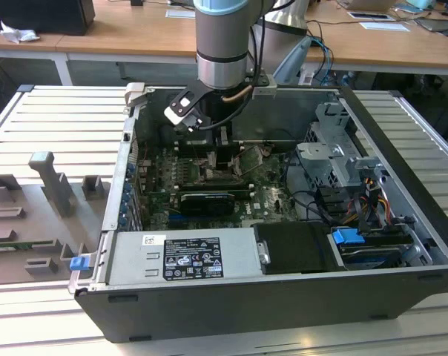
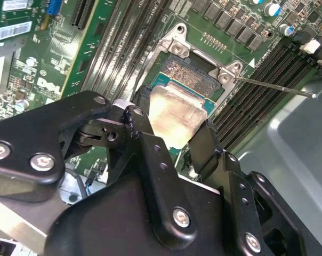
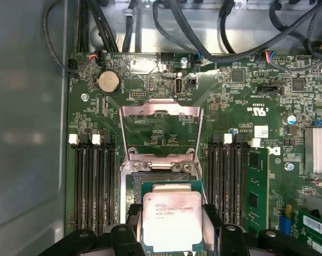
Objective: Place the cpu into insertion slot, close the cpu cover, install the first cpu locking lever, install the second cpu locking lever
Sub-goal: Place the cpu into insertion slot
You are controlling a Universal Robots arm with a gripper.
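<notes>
The cpu (image 3: pixel 171 224), a pale silver square chip with a green edge, sits between the black fingers (image 3: pixel 133 213) of my gripper (image 3: pixel 171 213), which is shut on it. It hangs over the near part of the insertion slot (image 3: pixel 133 184), a dark square socket in a silver surround. I cannot tell whether the chip touches the socket. The cpu cover (image 3: pixel 150 110), a silver frame, stands swung open on the slot's far side. The second wrist view has the cpu (image 2: pixel 177 114) partly covering the slot (image 2: pixel 183 69), with a thin lever rod (image 2: pixel 273 86) sticking out beside it. The gripper (image 1: pixel 209 159) reaches down into the case.
Long black memory slots (image 3: pixel 91 181) flank the socket on both sides. Cables (image 3: pixel 118 21) run along the motherboard's far edge. In the exterior view a black graphics card (image 1: pixel 205 202), a drive cage (image 1: pixel 335 156) and the power supply (image 1: pixel 187 259) crowd the open case (image 1: pixel 402 215).
</notes>
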